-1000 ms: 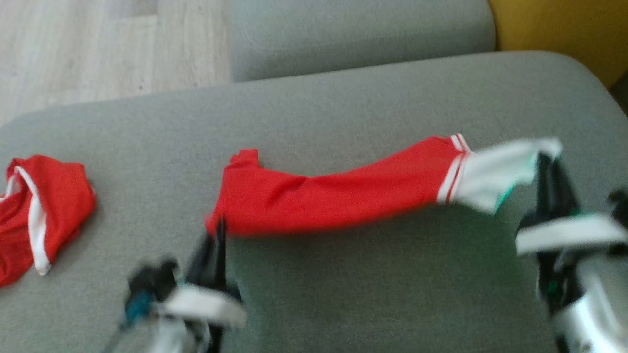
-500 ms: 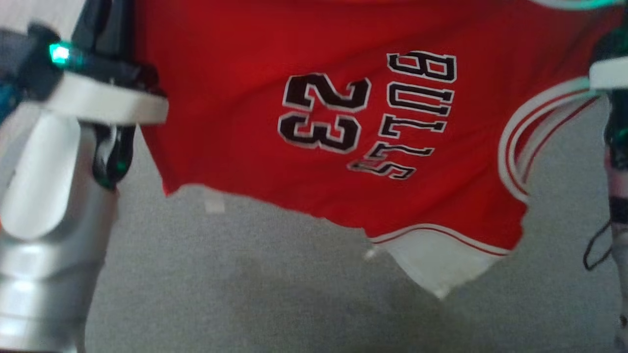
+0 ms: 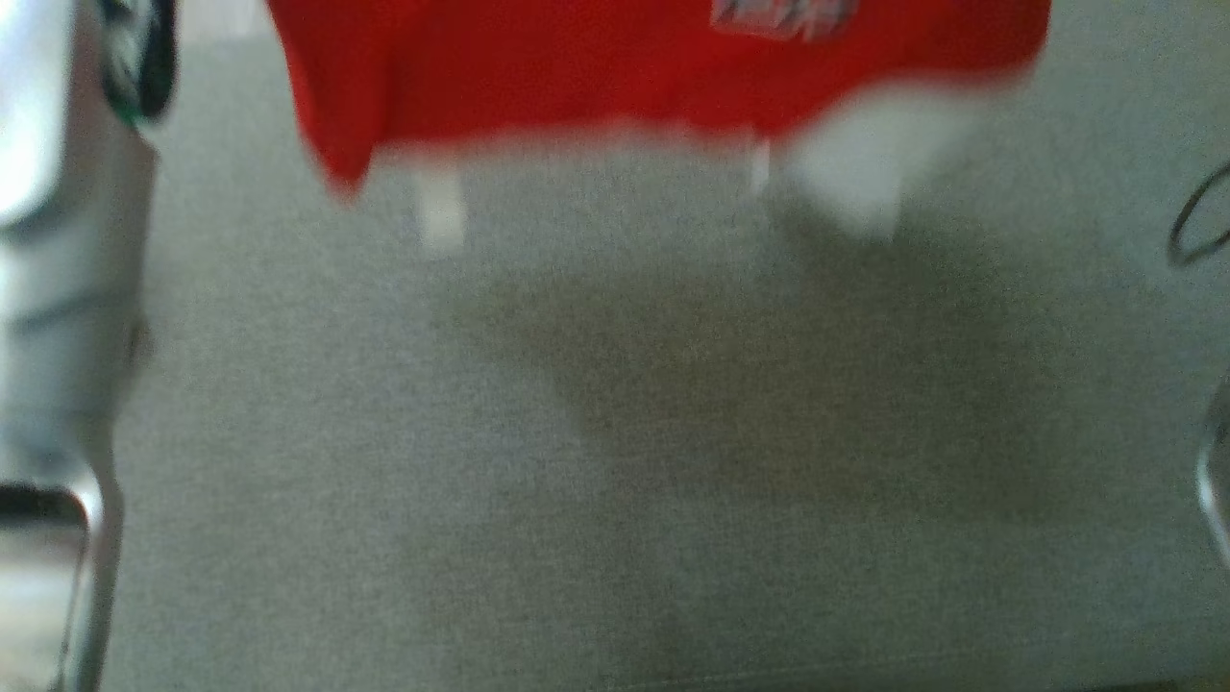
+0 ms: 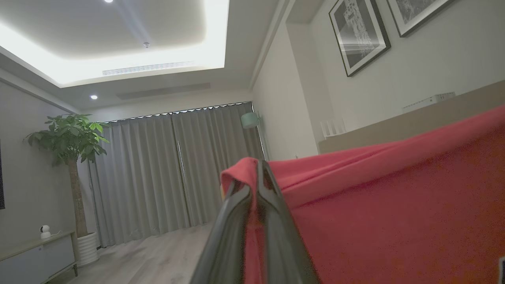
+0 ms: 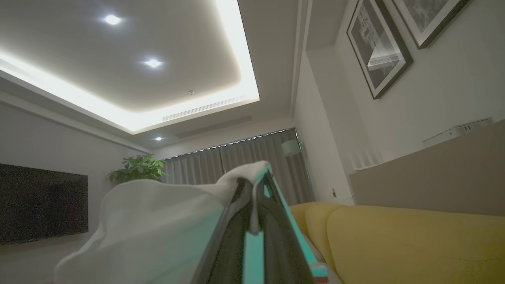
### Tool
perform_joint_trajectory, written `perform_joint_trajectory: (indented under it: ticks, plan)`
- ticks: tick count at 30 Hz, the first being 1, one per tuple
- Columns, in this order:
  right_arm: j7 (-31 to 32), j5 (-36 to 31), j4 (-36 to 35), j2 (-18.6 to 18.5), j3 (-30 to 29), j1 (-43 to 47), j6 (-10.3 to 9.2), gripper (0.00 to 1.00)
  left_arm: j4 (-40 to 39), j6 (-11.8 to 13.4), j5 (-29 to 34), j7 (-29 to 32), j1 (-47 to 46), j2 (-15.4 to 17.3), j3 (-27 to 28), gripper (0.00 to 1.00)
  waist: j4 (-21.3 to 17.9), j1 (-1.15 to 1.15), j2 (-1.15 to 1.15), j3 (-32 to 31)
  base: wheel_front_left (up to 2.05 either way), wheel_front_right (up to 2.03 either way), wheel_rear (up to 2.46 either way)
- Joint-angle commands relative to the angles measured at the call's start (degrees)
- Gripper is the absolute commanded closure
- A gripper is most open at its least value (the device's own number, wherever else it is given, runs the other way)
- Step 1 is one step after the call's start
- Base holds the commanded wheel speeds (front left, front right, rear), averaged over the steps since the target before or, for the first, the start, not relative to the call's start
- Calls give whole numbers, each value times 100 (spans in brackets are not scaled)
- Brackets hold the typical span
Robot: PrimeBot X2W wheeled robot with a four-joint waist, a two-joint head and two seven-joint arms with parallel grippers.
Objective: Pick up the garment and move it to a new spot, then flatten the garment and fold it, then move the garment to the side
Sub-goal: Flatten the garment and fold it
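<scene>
One garment [image 3: 577, 67] hangs pinched by left end effector [image 4: 259, 169] and right end effector [image 5: 261, 178].

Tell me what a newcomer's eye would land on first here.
The red garment hangs blurred across the top of the head view, above the grey cushion. In the wrist views, the left gripper pinches its red cloth and the right gripper its white cloth, with a yellow sofa beyond.
</scene>
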Motion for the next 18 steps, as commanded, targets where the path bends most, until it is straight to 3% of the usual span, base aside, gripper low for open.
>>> perform_joint_trajectory:
  ticks: [1,5,10,15,18]
  plan:
    - [-138,-166,7,68,-89,-467,-4,100,-64,63,88,-64,-488,203,233,100,-35,-3,0,311,0,0,0]
    - [-295,-460,476,103,-391,-1147,-4,100,-145,171,86,-96,-890,142,628,100,-16,-3,0,457,0,0,0]
    - [-318,-359,889,134,-395,-829,-4,100,-126,-10,-23,-99,-159,-43,978,100,-15,-3,0,523,0,0,0]
    - [-320,322,680,133,-69,606,-4,100,47,-188,-198,-100,1416,-449,1264,100,-21,-3,0,462,0,0,0]
    - [-320,993,403,47,184,2207,-4,100,90,-285,-93,-100,2812,-808,1360,100,-49,-3,0,274,0,0,0]
